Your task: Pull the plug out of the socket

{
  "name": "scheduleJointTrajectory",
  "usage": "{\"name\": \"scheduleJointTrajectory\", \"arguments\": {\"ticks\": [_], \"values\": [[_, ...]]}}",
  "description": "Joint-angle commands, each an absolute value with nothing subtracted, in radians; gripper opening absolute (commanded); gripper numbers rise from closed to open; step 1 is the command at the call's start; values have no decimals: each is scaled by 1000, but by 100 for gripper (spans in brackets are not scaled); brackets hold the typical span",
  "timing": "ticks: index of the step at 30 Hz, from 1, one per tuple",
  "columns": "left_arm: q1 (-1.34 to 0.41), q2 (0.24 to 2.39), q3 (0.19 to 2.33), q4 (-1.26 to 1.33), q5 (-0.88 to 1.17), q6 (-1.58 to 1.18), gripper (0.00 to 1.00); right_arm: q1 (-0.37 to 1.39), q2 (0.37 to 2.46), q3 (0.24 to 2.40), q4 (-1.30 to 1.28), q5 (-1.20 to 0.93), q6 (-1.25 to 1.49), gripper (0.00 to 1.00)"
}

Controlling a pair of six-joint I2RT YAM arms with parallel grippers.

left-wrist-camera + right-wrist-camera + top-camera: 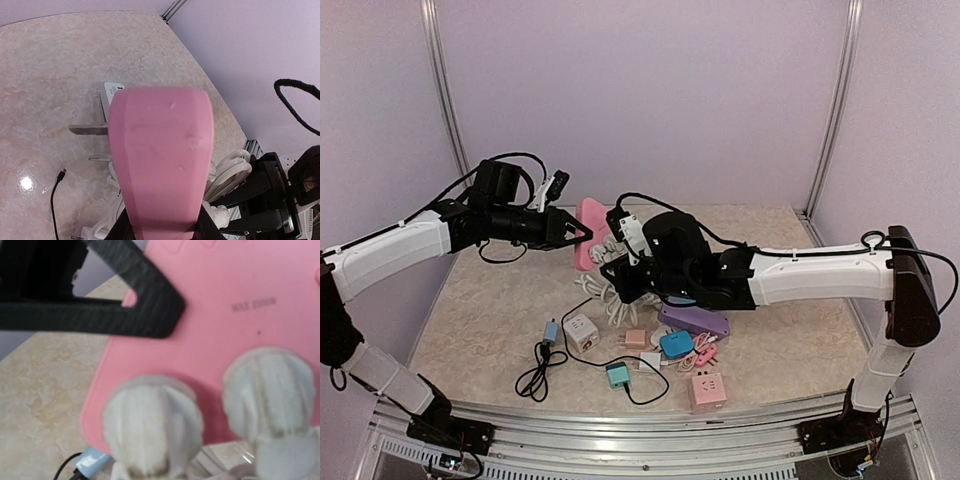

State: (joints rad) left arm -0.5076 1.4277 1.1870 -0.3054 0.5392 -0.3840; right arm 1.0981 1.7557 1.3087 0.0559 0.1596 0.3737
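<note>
The socket is a pink power strip [588,226], lifted off the table and tilted. My left gripper [582,235] is shut on one end of it; in the left wrist view the pink strip [160,160] fills the middle, clamped between the black fingers [116,231]. Two white plugs sit in the strip's face [240,295]. The left plug [152,427] lies right at my right gripper's [620,264] jaws, which are shut on it, its fingers hidden behind it. The second plug [272,390] is beside it. A left finger [125,305] crosses the top.
White coiled cables [610,295] hang under the strip. On the table lie a purple strip [695,320], a white cube adapter [581,332], a teal adapter [676,344], a pink cube [707,390] and a black cable [535,375]. A white pronged adapter [112,91] lies behind the strip.
</note>
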Motion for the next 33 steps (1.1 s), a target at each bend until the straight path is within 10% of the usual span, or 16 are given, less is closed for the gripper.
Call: {"name": "scheduleJointTrajectory", "arguments": {"ticks": [1,33], "values": [[-480,1374,1207,-212,531,-382,0,1104,1767,1343,42,239,361,0],[-362,1394,1187,-198,552,-464,0,1137,1667,1295,72,228,326,0]]}}
